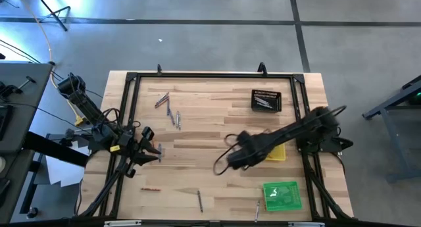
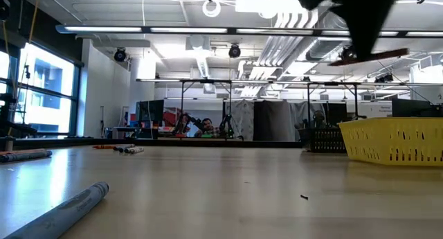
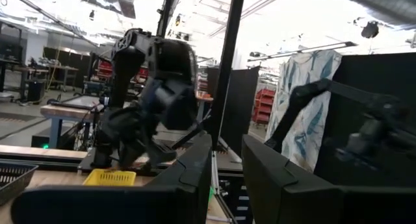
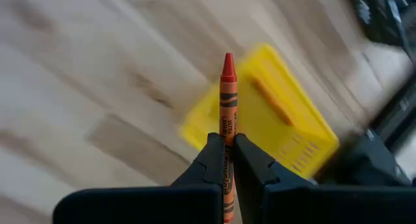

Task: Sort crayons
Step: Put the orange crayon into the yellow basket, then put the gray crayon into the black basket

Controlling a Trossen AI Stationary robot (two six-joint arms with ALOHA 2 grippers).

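Note:
My right gripper [image 4: 227,141] is shut on an orange-red crayon [image 4: 227,94] and hangs over the table's middle [image 1: 227,162], just left of the yellow tray [image 4: 296,130], which has an orange crayon [image 4: 272,100] lying in it. My left gripper [image 3: 224,178] waits open at the table's left edge [image 1: 148,151], with nothing between its fingers. Loose crayons lie flat on the table: a cluster at the far left [image 1: 168,108], an orange-red one [image 1: 150,188] and a grey one [image 1: 200,199] near the front. My right gripper pinches the orange-red crayon's paper-wrapped body [image 4: 227,130] between its two fingers, which come from above, pointing steeply down. The crayon's pointed tip [image 4: 227,60] sticks out past the fingertips. In the low view the crayon [image 2: 377,55] shows nearly level, lifted clear of the table.
A black tray [image 1: 266,100] stands at the far right and a green tray [image 1: 282,195] at the near right. Another crayon [image 1: 257,210] lies by the front edge. A dark frame [image 1: 210,76] runs around the tabletop. Bare wood lies in the middle.

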